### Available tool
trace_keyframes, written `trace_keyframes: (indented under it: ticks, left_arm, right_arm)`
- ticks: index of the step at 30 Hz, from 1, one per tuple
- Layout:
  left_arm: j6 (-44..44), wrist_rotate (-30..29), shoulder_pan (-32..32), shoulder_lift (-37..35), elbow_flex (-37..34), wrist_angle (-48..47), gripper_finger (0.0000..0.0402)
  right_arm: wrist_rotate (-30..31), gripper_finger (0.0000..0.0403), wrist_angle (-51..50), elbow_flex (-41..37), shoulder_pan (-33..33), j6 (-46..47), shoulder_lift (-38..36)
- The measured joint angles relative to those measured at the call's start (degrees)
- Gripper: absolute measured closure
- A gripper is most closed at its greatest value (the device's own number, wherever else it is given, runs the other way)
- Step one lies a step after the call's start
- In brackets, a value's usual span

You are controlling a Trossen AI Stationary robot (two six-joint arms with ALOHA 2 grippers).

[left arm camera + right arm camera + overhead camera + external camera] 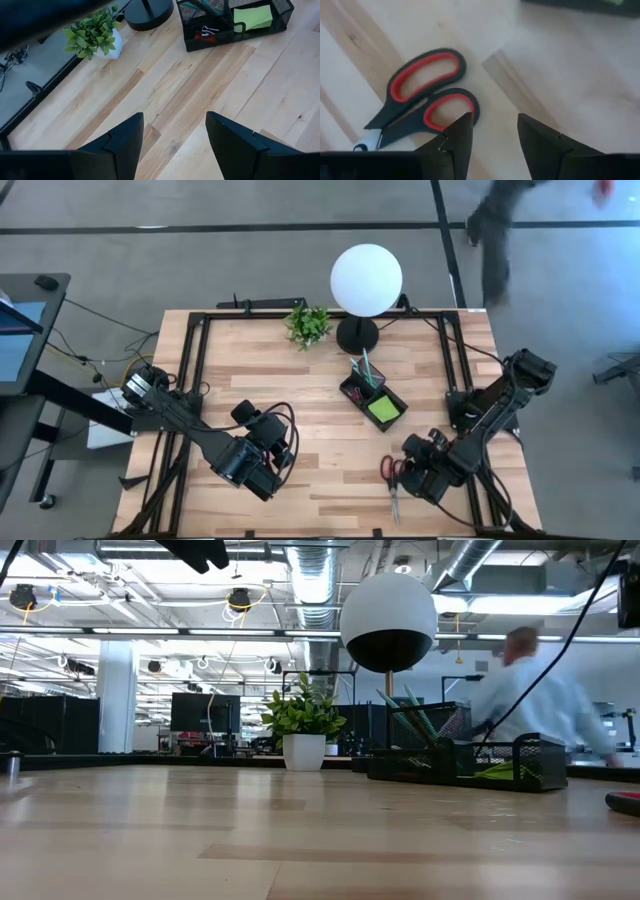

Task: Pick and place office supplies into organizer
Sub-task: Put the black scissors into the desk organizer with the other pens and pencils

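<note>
The red-handled scissors (391, 480) lie flat on the table near its front edge, handles (427, 92) toward the far side and blades toward the near edge. My right gripper (492, 127) hovers open just to the right of the handles (390, 468); one finger stands over the edge of the nearer loop, and I cannot tell if it touches. The black mesh organizer (373, 395) sits mid-table, holding a lime-green pad (385, 408), teal pens (367, 370) and a small red piece (204, 35). My left gripper (174, 135) is open over bare wood, left of centre (272, 442).
A white globe lamp (366, 278) on a black base (149, 12) and a small potted plant (308, 325) stand behind the organizer near the far edge. Black rails (195, 370) run along the table's left and right sides. A person (540, 700) moves beyond the far edge.
</note>
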Motion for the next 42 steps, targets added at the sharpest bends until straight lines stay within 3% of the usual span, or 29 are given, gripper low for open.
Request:
trace_keyframes:
  ticks: [5,11,20,25,30,37,42]
  left_arm:
    - [0.02,-0.02,0.00,0.00,0.00,0.00,0.0189]
    - [0.07,-0.04,0.00,0.00,0.00,0.00,0.0189]
    - [0.21,-0.15,0.00,0.02,0.00,0.00,0.0189]
    - [0.39,-0.13,0.00,0.04,0.00,-0.02,0.0189]
    - [0.37,-0.60,-0.02,0.04,0.00,-0.02,0.0189]
    - [0.51,-1.60,0.00,0.04,0.00,-0.02,0.0189]
    - [0.51,-1.60,0.00,0.04,-0.01,-0.02,0.0189]
  right_arm:
    - [0.18,0.0254,6.61,-1.88,-0.25,-2.32,0.00]
    - [0.12,0.0254,7.59,-1.97,-0.31,-3.46,0.07]
    - [-1.50,0.0265,7.07,-0.93,-1.26,-6.25,8.71]
    - [-0.90,0.0274,5.70,0.44,-1.82,-6.61,9.88]
    - [-0.27,0.0300,5.93,0.72,-1.75,-6.71,9.77]
    - [0.65,0.0385,8.65,0.64,-1.73,-12.45,10.08]
    - [4.93,0.0373,9.94,0.61,-1.80,-13.16,10.29]
